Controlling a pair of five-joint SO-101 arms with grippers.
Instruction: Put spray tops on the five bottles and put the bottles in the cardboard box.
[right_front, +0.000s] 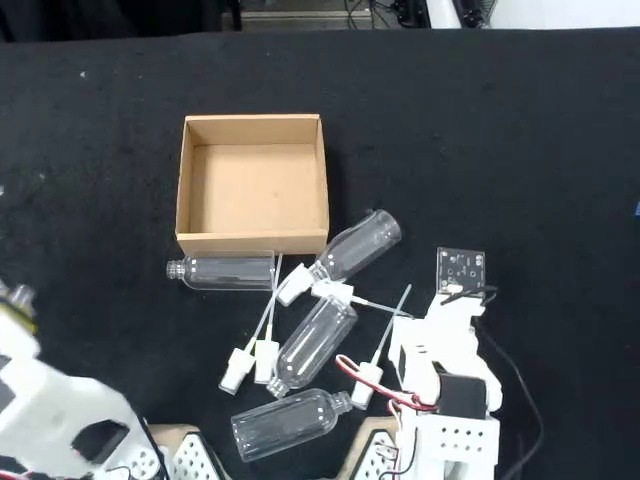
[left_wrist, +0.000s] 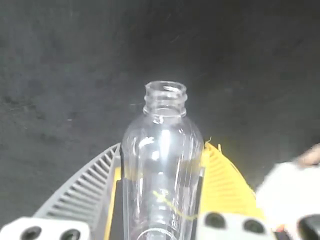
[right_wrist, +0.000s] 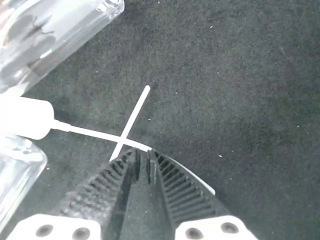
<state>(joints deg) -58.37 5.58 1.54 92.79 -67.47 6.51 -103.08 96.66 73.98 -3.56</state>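
left pincer (left_wrist: 164, 146) is clenched on an uncapped clear plastic bottle (left_wrist: 162, 165), grey jaw on one side and yellow jaw on the other, with the open neck pointing away from my wrist. right pincer (right_wrist: 142, 155) has its dark ribbed jaws drawn fully shut, with nothing between them. the tips sit right at a thin white dip tube (right_wrist: 90, 132) but do not nip it.

findings, by size:
- black cloth-covered table (right_front: 520, 150): carries everything.
- open brown cardboard box (right_front: 252, 243): nothing in it.
- four clear bottles seen from above: a flat-lying bottle (right_front: 220, 271) just beside the box's near wall, a slanted bottle (right_front: 358, 243) at the box corner, a middle bottle (right_front: 312, 342), and a low bottle (right_front: 290, 422) near my arms. i cannot tell if the last is the one i hold.
- five white spray tops: four loose among the bottles, one on the slanted bottle's neck. the one at my right pincer is the long-tubed spray top (right_front: 335, 292); a neighbouring spray top (right_front: 365, 382) lays its tube across it.

judgement: the step in hand is the second capping, with no bottle boxed. next move calls for a firm hold on that tube without dragging the crossed one, then feeding it into the held neck.
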